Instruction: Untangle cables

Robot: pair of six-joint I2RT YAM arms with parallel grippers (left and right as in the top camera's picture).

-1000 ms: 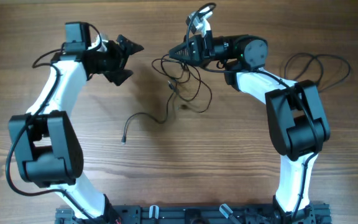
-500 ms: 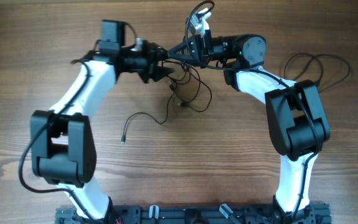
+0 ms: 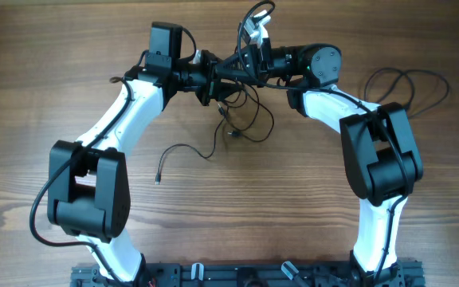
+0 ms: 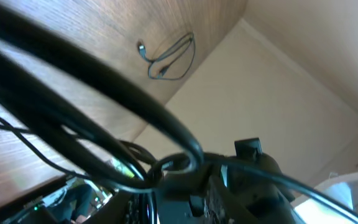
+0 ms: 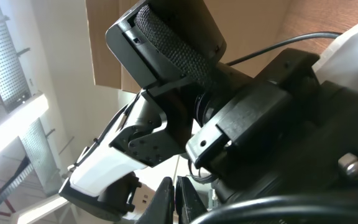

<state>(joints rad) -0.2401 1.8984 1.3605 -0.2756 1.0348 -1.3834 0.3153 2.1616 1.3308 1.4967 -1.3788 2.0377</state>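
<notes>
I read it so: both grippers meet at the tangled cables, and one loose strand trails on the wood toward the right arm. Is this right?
Not quite. The left gripper and right gripper do meet at the cables, but the loose strand trails toward the left arm, not the right. The overhead view shows it.

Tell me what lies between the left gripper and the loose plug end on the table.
Only bare wooden table, seen overhead. From the left gripper to the plug end nothing intervenes; its strand curves off right toward the cable tangle.
</notes>
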